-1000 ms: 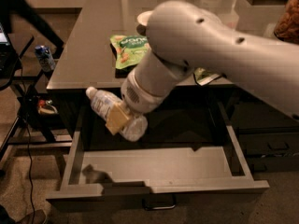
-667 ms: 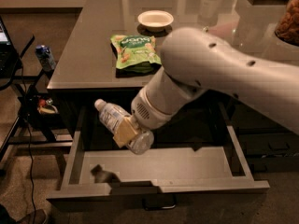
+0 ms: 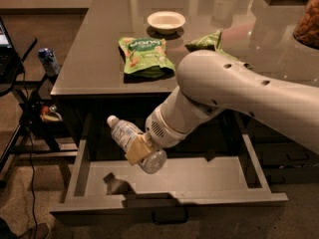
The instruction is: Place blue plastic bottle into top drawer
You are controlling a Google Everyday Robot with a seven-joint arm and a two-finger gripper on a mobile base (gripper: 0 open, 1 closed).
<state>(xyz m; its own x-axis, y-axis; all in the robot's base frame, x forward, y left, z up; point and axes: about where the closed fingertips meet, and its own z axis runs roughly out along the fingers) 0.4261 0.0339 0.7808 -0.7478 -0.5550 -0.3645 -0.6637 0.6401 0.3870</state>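
Observation:
The blue plastic bottle [image 3: 130, 138] is pale and translucent with a white cap at its upper left end. It hangs tilted over the left half of the open top drawer [image 3: 199, 179], above the grey floor. My gripper [image 3: 140, 150] is shut on the blue plastic bottle near its lower end, with tan finger pads [image 3: 137, 150] pressed on it. The white arm [image 3: 239, 93] reaches in from the right and hides part of the drawer's back. The drawer's dark front with the small loop handle [image 3: 168, 219] faces the camera.
On the tabletop [image 3: 94, 59] lie a green snack bag [image 3: 145, 57], a second green bag [image 3: 206, 41] and a white bowl [image 3: 166, 21]. A small blue can [image 3: 49, 61] stands on a side stand at the left, with cables below.
The arm has swung right and forward, carrying the bottle right and a little lower over the drawer. The bowl and left snack bag are now uncovered.

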